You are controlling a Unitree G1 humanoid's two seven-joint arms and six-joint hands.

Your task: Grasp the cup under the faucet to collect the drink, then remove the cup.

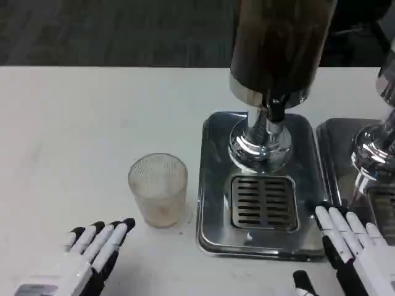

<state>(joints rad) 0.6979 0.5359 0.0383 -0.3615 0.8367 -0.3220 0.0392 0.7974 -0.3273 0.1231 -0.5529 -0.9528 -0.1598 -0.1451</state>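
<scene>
White table [74, 123]: cup [158, 188] just beyond left robot hand [92, 253], apart

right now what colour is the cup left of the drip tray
Clear, ribbed plastic cup, pale residue at its bottom; seen in the head view.

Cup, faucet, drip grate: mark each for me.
cup [158, 190], head view, on its ribbed clear side wall.
faucet [276, 110], head view, on the dark spout below the tank.
drip grate [263, 201], head view, on the slotted middle of the tray.
</scene>
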